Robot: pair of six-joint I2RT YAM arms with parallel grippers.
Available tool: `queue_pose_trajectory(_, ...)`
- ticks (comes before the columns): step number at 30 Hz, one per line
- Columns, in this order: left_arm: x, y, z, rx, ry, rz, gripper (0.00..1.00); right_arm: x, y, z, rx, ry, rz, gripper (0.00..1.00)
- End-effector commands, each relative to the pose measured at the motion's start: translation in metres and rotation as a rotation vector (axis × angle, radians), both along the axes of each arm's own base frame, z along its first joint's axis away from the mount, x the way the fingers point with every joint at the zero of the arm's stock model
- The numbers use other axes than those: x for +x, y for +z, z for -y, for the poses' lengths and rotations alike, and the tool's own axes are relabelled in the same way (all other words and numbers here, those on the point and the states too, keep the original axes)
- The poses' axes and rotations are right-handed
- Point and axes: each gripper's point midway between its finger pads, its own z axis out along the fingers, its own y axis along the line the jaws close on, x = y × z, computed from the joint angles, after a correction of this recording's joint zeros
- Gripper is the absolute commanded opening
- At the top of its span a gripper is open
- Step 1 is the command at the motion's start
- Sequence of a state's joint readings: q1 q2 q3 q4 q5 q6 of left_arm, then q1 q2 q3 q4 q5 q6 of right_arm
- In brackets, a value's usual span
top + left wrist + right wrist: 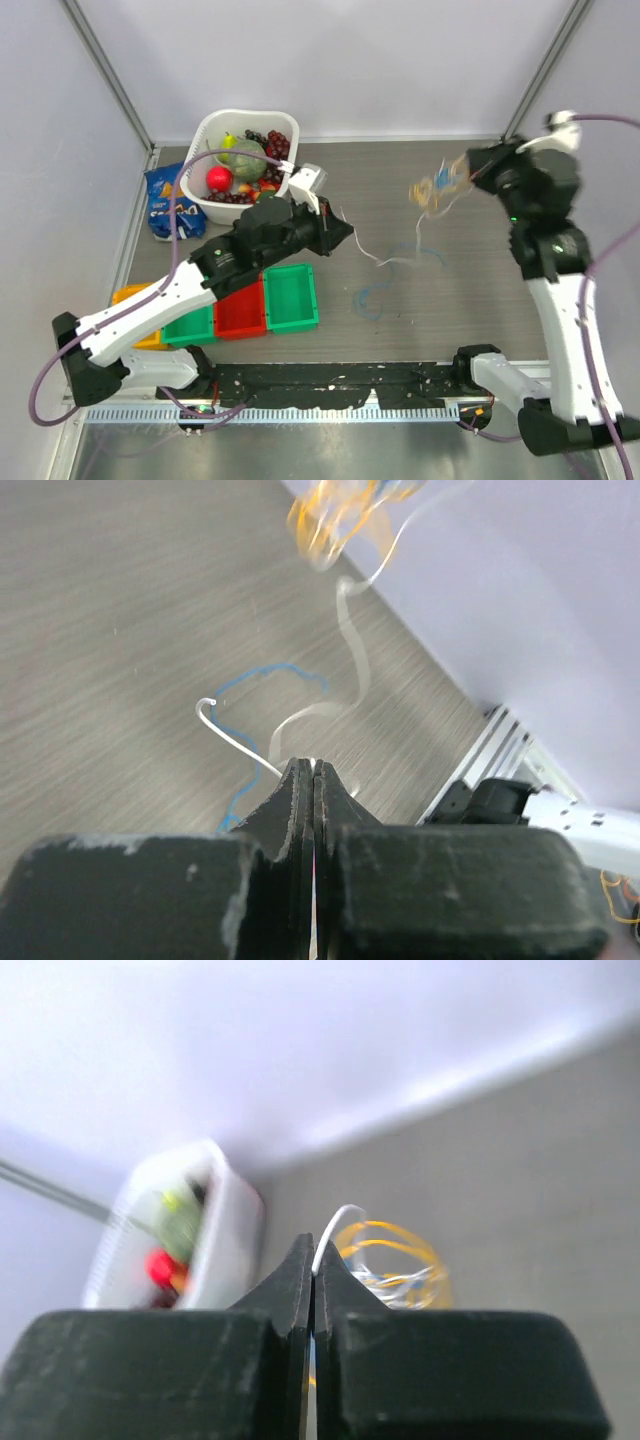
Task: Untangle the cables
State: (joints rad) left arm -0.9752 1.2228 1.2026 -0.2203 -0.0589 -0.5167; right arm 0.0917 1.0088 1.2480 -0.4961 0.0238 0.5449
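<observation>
The cables hang as a blurred yellow-orange, white and blue tangle [437, 190] above the table's back right. My right gripper [472, 172] is beside that tangle, shut on a white cable [335, 1222] that pokes out of its tips [313, 1260], with yellow loops [395, 1260] just beyond. A white strand [395, 260] runs from the tangle down across the table to my left gripper [347, 236]. The left gripper [313, 766] is shut on this white cable [240, 742]. A blue cable [374, 298] lies loose on the table [270, 670].
A white basket [213, 127] of fruit stands at the back left, a blue snack bag [168, 205] beside it. Green [292, 297], red [240, 310], green [190, 326] and yellow [133, 298] bins sit near the left arm. Grey walls enclose the table.
</observation>
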Motion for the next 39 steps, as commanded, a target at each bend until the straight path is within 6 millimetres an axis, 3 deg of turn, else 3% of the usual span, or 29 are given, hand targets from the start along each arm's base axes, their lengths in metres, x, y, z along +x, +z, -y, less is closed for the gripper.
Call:
queue_pose_trajectory(1, -0.004, 0.068, -0.021, -0.128, 0.041, 0.124, 0.00, -0.041, 0.088, 0.026, -0.057, -0.105, 0.184, 0.01)
queue_pose_trajectory(4, -0.005, 0.078, -0.032, -0.137, 0.065, 0.149, 0.00, -0.032, 0.055, 0.034, -0.063, -0.155, 0.128, 0.01)
queue_pose_trajectory(5, -0.005, 0.079, -0.036, -0.136, 0.074, 0.153, 0.00, -0.024, 0.018, 0.039, -0.076, -0.189, 0.058, 0.01)
queue_pose_trajectory(6, -0.005, 0.078, -0.038, -0.129, 0.080, 0.153, 0.00, -0.019, -0.001, 0.042, -0.063, -0.215, 0.021, 0.01)
queue_pose_trajectory(7, -0.007, 0.078, -0.041, -0.130, 0.081, 0.152, 0.00, -0.012, -0.051, 0.042, -0.067, -0.216, -0.085, 0.01)
queue_pose_trajectory(8, -0.008, 0.080, -0.043, -0.135, 0.083, 0.154, 0.00, -0.007, -0.075, 0.030, -0.037, -0.155, -0.141, 0.01)
queue_pose_trajectory(9, -0.009, 0.079, -0.045, -0.132, 0.085, 0.154, 0.00, -0.002, -0.122, 0.033, -0.023, -0.146, -0.268, 0.01)
queue_pose_trajectory(10, -0.011, 0.081, -0.048, -0.135, 0.086, 0.156, 0.00, -0.002, -0.138, 0.023, 0.019, -0.083, -0.320, 0.01)
queue_pose_trajectory(11, -0.012, 0.082, -0.051, -0.132, 0.091, 0.155, 0.00, 0.001, -0.154, 0.031, 0.045, -0.084, -0.375, 0.01)
queue_pose_trajectory(12, -0.013, 0.083, -0.054, -0.130, 0.092, 0.157, 0.00, 0.003, -0.153, 0.039, 0.030, -0.100, -0.380, 0.01)
queue_pose_trajectory(14, -0.016, 0.089, -0.060, -0.136, 0.096, 0.169, 0.00, 0.002, -0.127, 0.059, -0.044, -0.184, -0.324, 0.01)
queue_pose_trajectory(15, -0.017, 0.092, -0.063, -0.140, 0.102, 0.176, 0.00, 0.001, -0.101, 0.062, -0.056, -0.201, -0.245, 0.01)
queue_pose_trajectory(17, -0.017, 0.094, -0.064, -0.151, 0.104, 0.183, 0.00, -0.001, -0.079, 0.059, -0.047, -0.187, -0.189, 0.01)
queue_pose_trajectory(19, -0.017, 0.093, -0.058, -0.151, 0.085, 0.182, 0.00, 0.001, -0.080, 0.025, 0.034, -0.010, -0.198, 0.01)
queue_pose_trajectory(21, -0.018, 0.091, -0.049, -0.148, 0.056, 0.172, 0.00, 0.003, -0.086, 0.013, 0.058, 0.050, -0.227, 0.01)
queue_pose_trajectory(25, -0.015, 0.091, -0.036, -0.161, 0.030, 0.164, 0.00, 0.000, -0.073, 0.007, 0.056, 0.078, -0.177, 0.01)
queue_pose_trajectory(31, 0.002, 0.103, -0.030, -0.142, 0.073, 0.211, 0.00, 0.006, -0.013, -0.012, 0.135, 0.162, 0.001, 0.01)
queue_pose_trajectory(33, 0.011, 0.093, -0.025, -0.100, 0.089, 0.201, 0.00, 0.010, -0.002, -0.013, 0.145, 0.162, 0.020, 0.01)
queue_pose_trajectory(37, 0.021, 0.079, -0.018, -0.065, 0.108, 0.172, 0.00, 0.013, 0.000, -0.016, 0.161, 0.171, 0.013, 0.01)
queue_pose_trajectory(39, 0.021, 0.076, -0.016, -0.068, 0.093, 0.165, 0.00, 0.010, -0.010, -0.031, 0.175, 0.243, -0.008, 0.01)
